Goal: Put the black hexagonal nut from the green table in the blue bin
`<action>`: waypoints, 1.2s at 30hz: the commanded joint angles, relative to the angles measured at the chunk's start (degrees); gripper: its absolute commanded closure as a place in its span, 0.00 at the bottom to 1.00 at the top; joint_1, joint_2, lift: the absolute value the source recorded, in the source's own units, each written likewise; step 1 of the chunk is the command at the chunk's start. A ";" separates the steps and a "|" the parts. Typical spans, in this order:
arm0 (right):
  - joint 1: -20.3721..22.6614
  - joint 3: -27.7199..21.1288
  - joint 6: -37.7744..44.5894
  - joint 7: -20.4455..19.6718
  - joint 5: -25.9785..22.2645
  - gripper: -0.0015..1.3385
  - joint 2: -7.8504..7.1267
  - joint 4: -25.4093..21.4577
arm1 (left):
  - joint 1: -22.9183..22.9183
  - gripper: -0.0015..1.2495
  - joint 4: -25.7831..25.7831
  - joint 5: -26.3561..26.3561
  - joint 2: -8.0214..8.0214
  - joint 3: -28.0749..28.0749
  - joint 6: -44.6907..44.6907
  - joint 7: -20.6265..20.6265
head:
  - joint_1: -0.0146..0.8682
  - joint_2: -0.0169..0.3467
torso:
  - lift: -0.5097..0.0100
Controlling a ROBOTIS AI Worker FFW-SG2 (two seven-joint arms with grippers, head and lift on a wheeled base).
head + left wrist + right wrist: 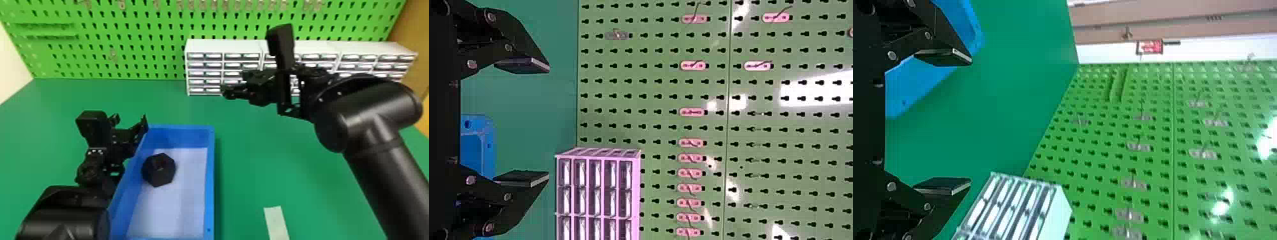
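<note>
In the head view, the black hexagonal nut (159, 169) lies inside the blue bin (209, 178), on its pale floor near the left wall. My left gripper (131, 123) is over the bin's back left corner, beyond the nut and apart from it. In the left wrist view the left gripper (547, 123) stands open, nothing between its fingers. Raised above the table at the right is my right gripper (234, 84), well away from the bin. The right gripper (971, 122) is open and holds nothing in the right wrist view.
White drawer cabinets (204, 46) stand at the table's back, against a green pegboard (134, 63). The right arm crosses in front of them. A pale strip (276, 223) lies on the green table (252, 166), right of the bin.
</note>
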 commanded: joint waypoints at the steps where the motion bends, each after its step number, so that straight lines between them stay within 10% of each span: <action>1: 1.64 -3.47 -0.66 -0.05 1.25 0.31 0.58 -0.26 | -0.07 0.39 0.00 0.00 -0.06 0.00 0.00 0.00 | 0.79 0.19 | 0.80; 25: 9.99 -16.39 -13.49 -0.67 4.59 0.31 5.24 3.00 | -0.07 0.39 0.00 0.09 -0.06 -0.18 0.00 0.00 | 0.79 0.19 | 0.80; 36: 14.29 -17.53 -20.61 -8.67 5.12 0.31 7.09 3.17 | -0.16 0.39 0.00 0.26 -0.06 -0.18 0.00 0.00 | 0.79 0.19 | 0.80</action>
